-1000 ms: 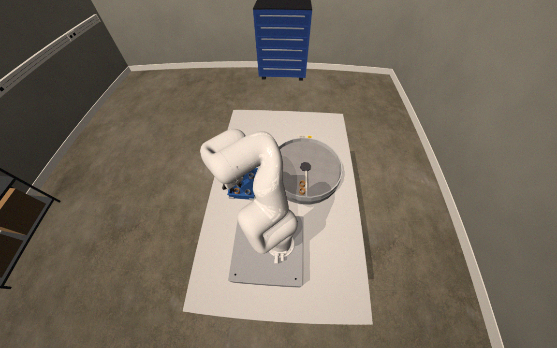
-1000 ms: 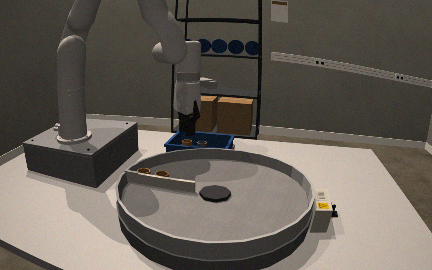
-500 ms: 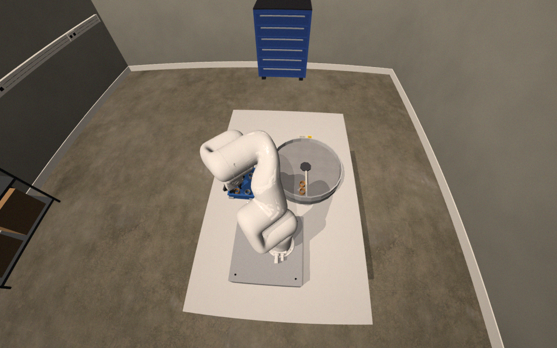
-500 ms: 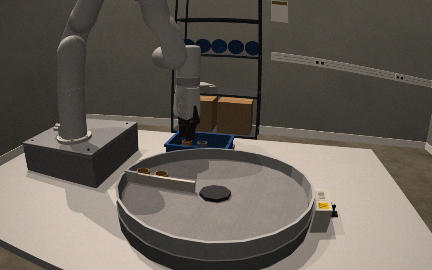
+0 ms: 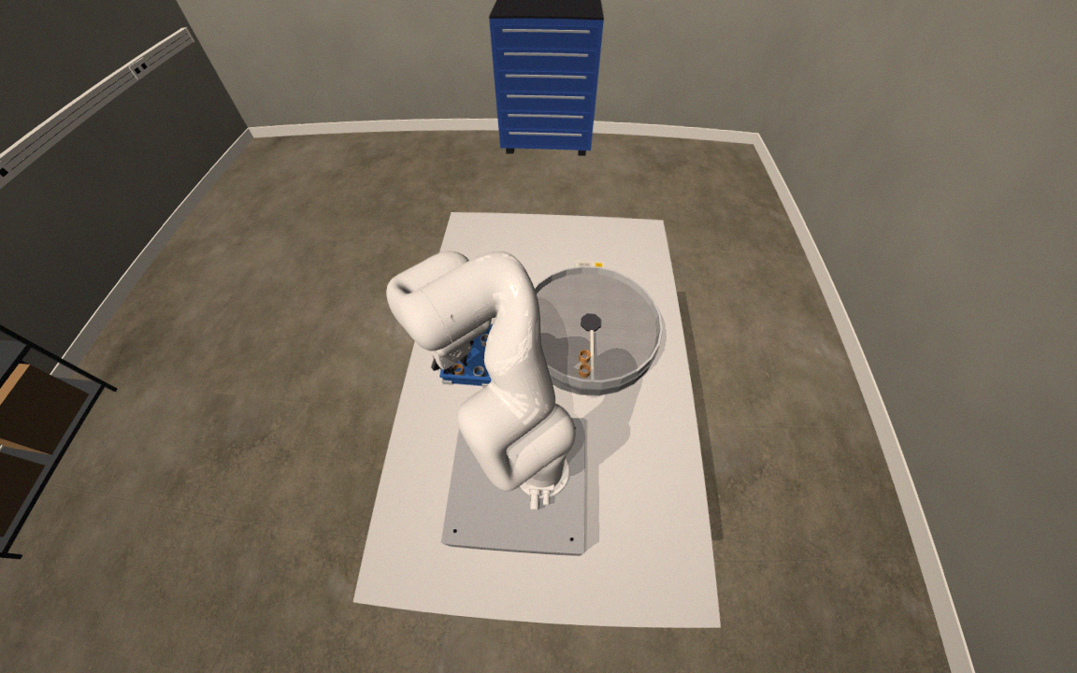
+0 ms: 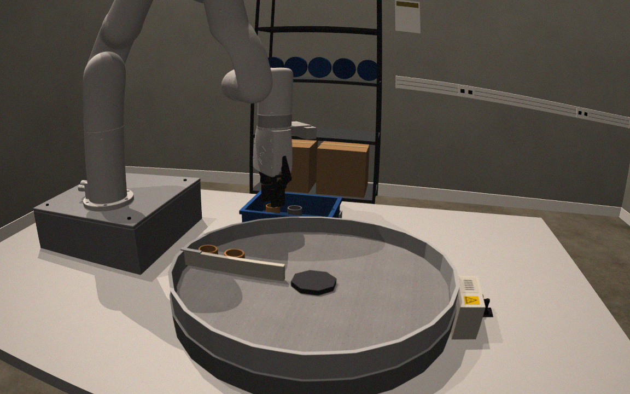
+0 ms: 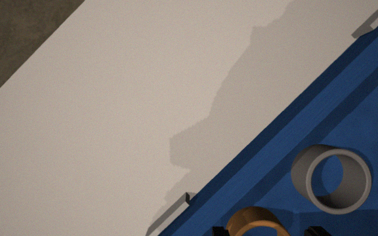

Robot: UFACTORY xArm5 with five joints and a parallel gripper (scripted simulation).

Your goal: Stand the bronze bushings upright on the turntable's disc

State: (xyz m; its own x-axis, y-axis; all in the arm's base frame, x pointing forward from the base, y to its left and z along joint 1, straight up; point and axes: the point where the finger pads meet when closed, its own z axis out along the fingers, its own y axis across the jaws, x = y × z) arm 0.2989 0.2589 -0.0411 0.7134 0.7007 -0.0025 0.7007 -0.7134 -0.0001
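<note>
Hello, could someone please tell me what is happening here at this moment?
A white robot arm is sorting bushings. Its tool is lowered into the blue crate, open around a bronze bushing but not gripping it. A steel bushing stands beside it in the crate. Two bronze bushings stand upright on the turntable's disc, away from the dark hub.
</note>
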